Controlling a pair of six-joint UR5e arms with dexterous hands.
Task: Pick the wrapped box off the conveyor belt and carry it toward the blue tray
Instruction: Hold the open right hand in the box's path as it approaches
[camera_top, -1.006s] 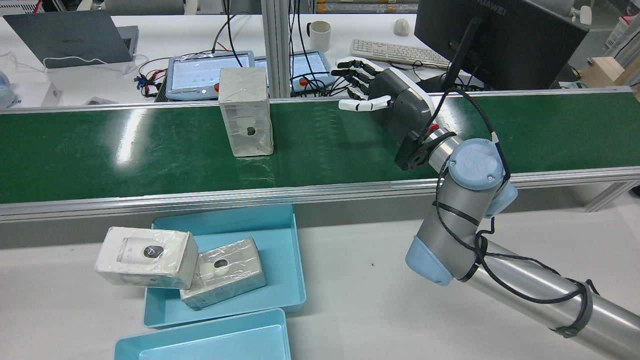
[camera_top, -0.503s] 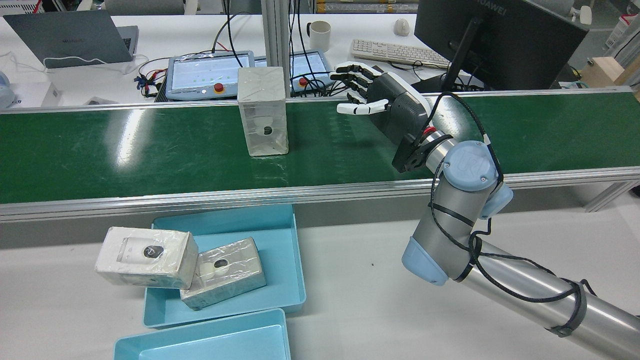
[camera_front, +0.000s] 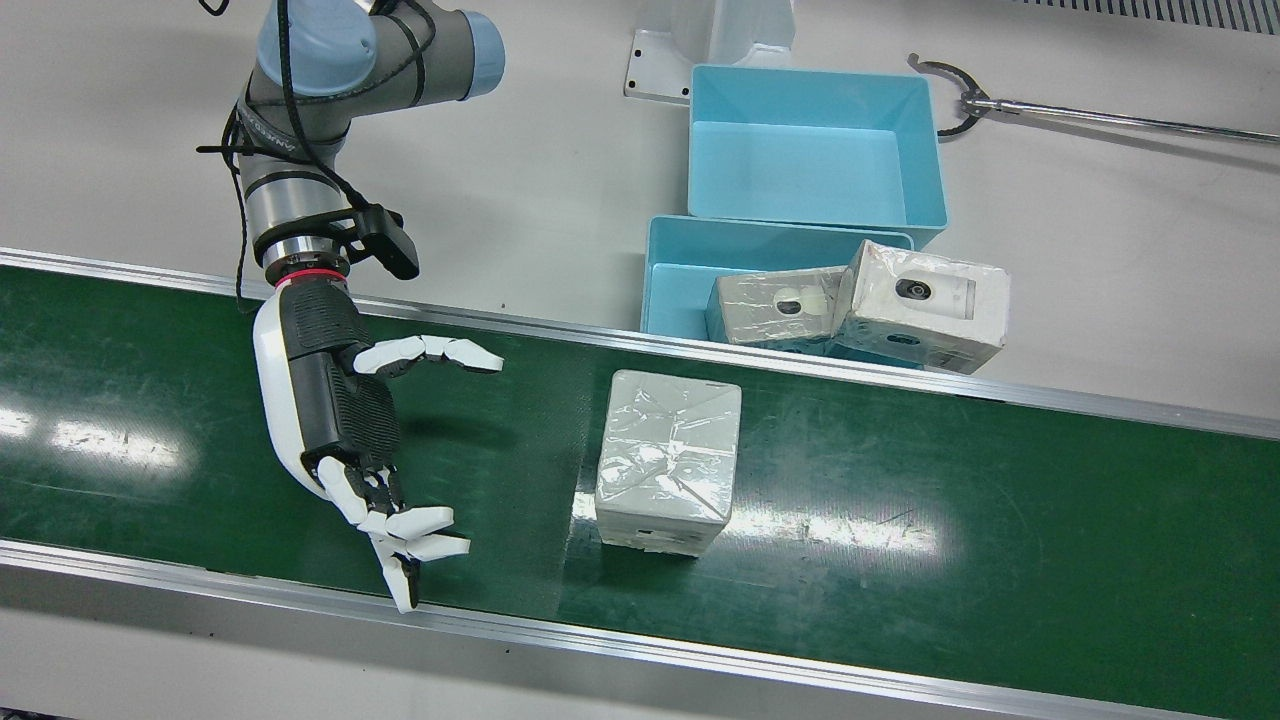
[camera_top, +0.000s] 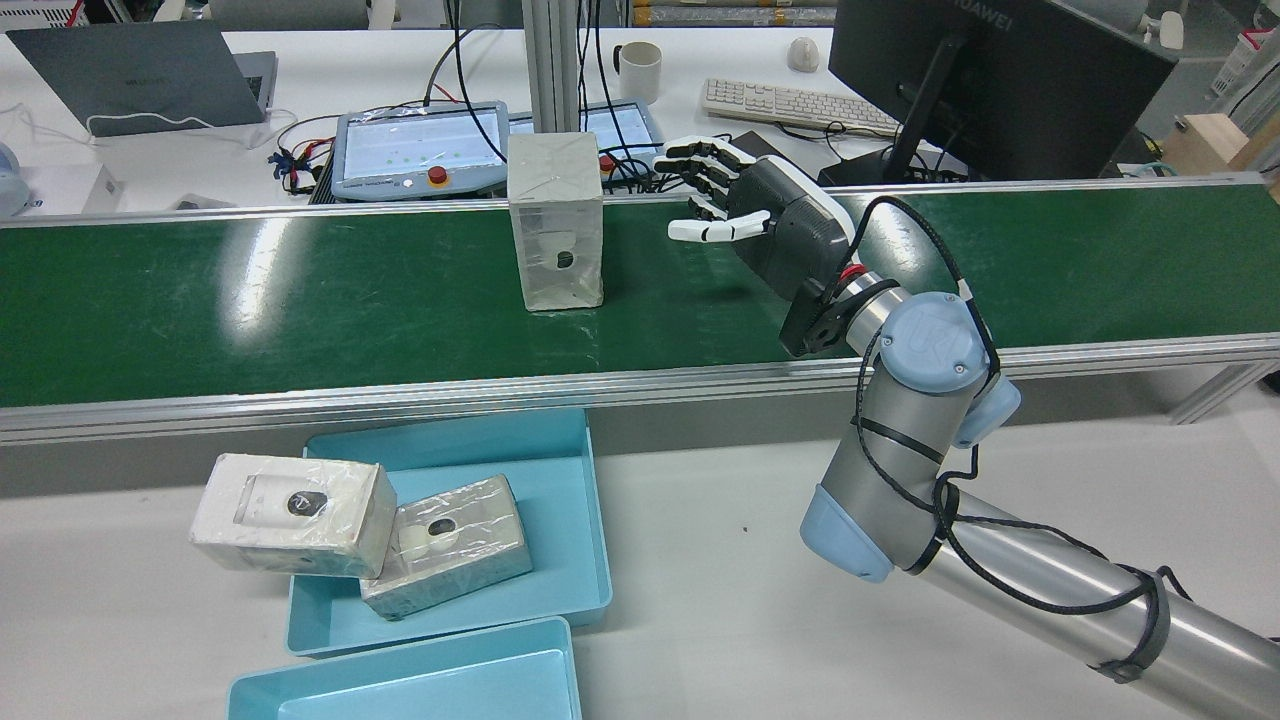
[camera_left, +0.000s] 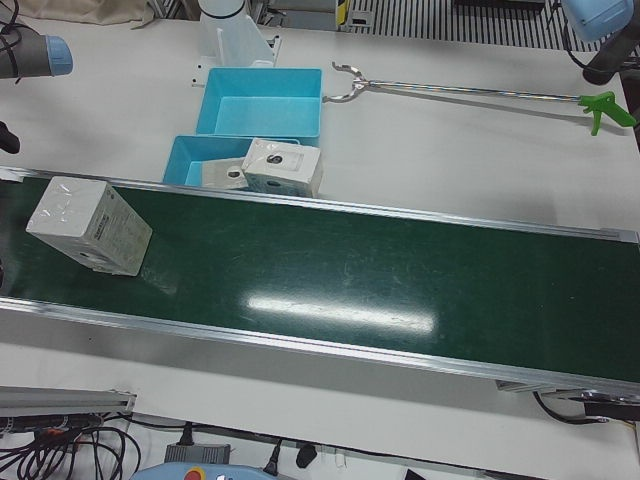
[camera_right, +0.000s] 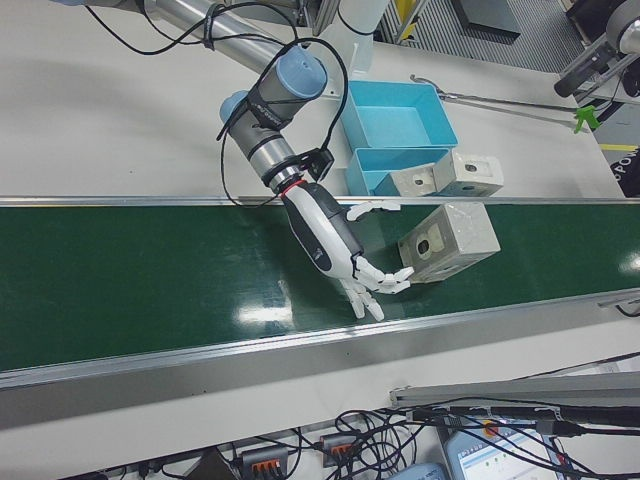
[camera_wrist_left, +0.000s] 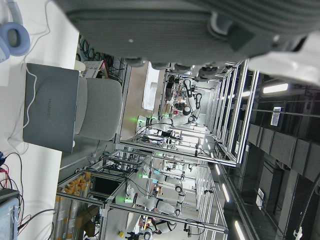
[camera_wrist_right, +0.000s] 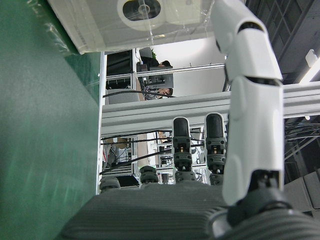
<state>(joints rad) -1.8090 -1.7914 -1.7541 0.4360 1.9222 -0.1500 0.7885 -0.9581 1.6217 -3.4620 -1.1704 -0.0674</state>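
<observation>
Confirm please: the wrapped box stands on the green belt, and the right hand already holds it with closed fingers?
Not quite. The wrapped box does stand on the green belt, but the right hand is open beside it, clear of it, as the front view shows.

Far desk: white top behind the belt, carrying an open grey laptop (camera_top: 140, 75), a white mug (camera_top: 638, 70), a pale keyboard (camera_top: 795, 105) and a black monitor (camera_top: 990, 85).
Post: aluminium upright (camera_top: 548, 70) rising mid-desk, cables hanging beside it.
Pendants: two tablet-like screens (camera_top: 415, 150) lying at the desk's near edge.
Near table: plain white surface (camera_top: 720, 590).
Light: ceiling lamps glare off the surfaces.
</observation>
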